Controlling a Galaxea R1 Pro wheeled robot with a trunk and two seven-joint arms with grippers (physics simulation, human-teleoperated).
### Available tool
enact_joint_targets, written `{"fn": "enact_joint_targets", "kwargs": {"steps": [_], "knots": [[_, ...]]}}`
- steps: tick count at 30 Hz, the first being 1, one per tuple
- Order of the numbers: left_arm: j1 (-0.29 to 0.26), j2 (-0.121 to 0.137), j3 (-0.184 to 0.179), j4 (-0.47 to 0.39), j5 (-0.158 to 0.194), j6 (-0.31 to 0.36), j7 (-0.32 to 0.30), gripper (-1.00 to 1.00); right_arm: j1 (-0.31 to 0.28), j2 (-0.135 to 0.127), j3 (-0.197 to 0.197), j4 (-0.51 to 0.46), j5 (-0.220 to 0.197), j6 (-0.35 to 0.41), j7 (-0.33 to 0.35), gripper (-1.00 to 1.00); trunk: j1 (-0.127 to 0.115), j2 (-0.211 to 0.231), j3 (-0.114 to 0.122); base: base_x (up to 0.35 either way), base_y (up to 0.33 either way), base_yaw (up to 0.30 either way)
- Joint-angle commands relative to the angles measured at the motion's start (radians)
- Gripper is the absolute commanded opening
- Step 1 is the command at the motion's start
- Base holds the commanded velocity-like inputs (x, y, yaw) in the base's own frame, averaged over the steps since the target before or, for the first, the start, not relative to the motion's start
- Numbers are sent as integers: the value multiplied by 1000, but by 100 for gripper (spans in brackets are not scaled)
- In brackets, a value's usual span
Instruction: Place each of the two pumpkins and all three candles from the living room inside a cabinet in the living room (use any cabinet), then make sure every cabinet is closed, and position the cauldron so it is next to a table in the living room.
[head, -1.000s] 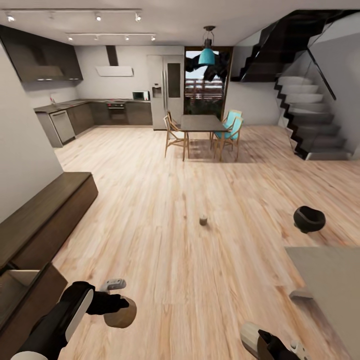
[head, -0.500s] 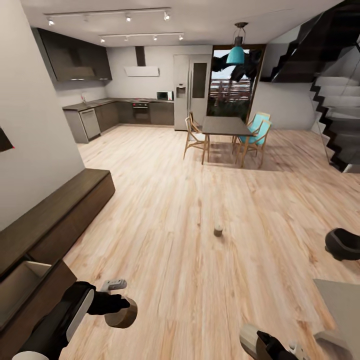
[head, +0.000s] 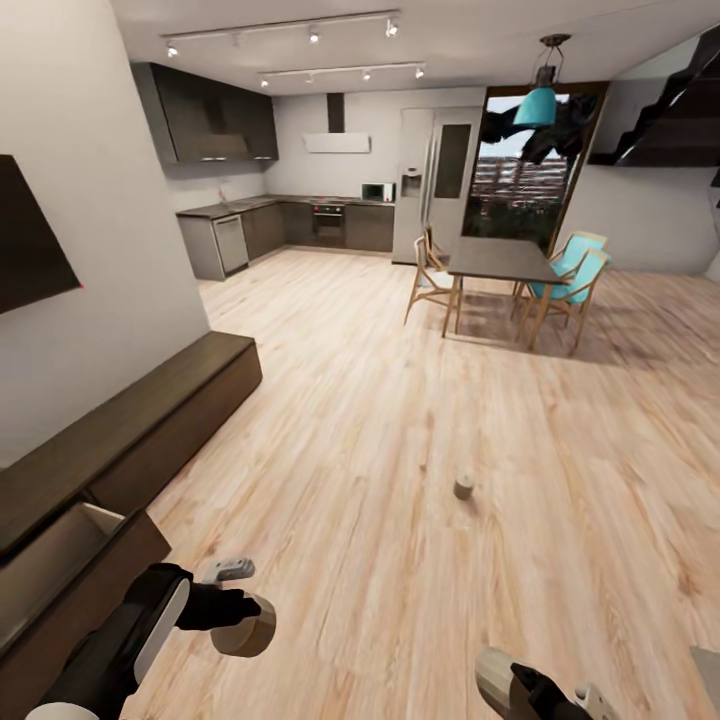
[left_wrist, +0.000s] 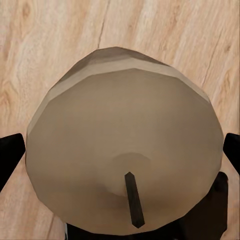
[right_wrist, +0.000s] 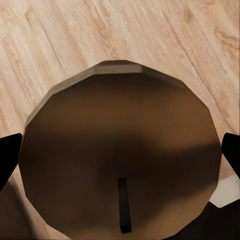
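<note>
The left gripper is pinching a candle at lower left, beside the cabinet's open drawer. The right gripper is clamping another candle. A third candle is standing mid-floor, unobstructed.

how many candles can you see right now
3: one candle held in the left hand, seen close in the left wrist view; one held in the right hand, seen in the right wrist view; one standing on the floor. None looks hidden.
</note>
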Motion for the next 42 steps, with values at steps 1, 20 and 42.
{"fn": "enact_joint_targets", "kwargs": {"steps": [1,20,42], "knots": [[0,0,0,0,1,0,2,-100,0,1,3,0,0,0,-2,-100,0,0,0,208,-246,294],[0,0,-1,0,1,0,2,-100,-2,38,37,0,108,6,-8,-100,0,0,-4,109,-206,292],[0,0,0,0,1,0,2,-100,-7,93,37,-1,212,11,-134,-100,0,0,-19,60,-30,286]]}}
